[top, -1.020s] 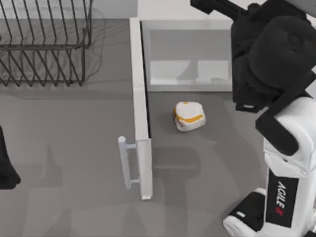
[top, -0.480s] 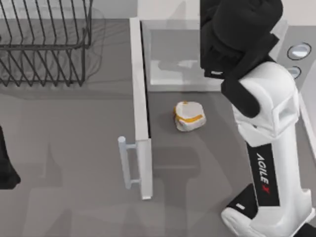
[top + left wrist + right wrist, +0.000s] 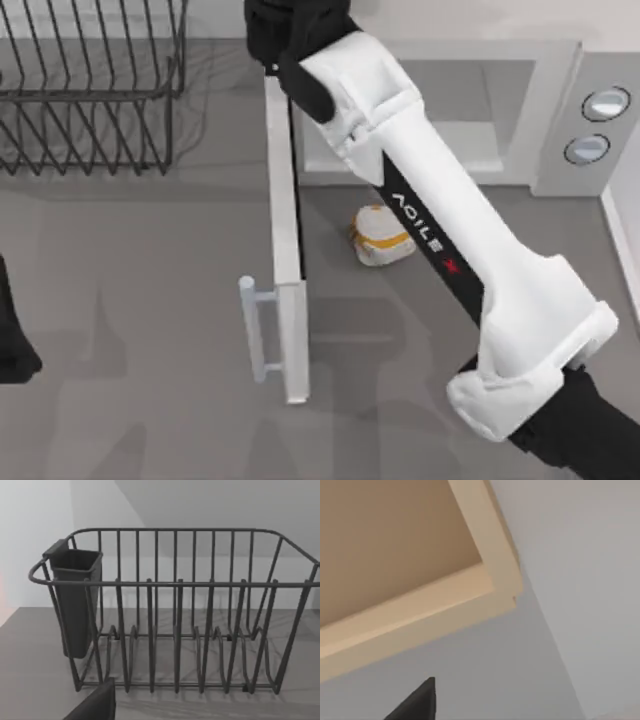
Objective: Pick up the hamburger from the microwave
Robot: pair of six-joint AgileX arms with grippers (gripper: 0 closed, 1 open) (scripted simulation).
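Note:
The hamburger [image 3: 375, 243], an off-white lump with an orange band, lies on the grey surface just in front of the microwave's [image 3: 555, 110] open cavity, right of the swung-out door [image 3: 284, 200]. My right arm's white forearm [image 3: 440, 230] crosses diagonally above it and hides its right edge. My right gripper [image 3: 288, 28] is high at the back, over the door's hinge end, well beyond the hamburger. The right wrist view looks at a pale wall and a beige ledge [image 3: 410, 615]. My left arm [image 3: 12, 340] stays parked at the table's left edge.
A dark wire rack [image 3: 90, 90] stands at the back left; the left wrist view faces the rack [image 3: 175, 610] with its dark cup [image 3: 75, 600]. The door's bar handle [image 3: 254, 328] juts left. Two round knobs [image 3: 596, 125] sit on the microwave's right panel.
My right arm has swung left, from over the knob panel across the cavity to above the door's hinge end. The knobs are now uncovered. The hamburger has not moved.

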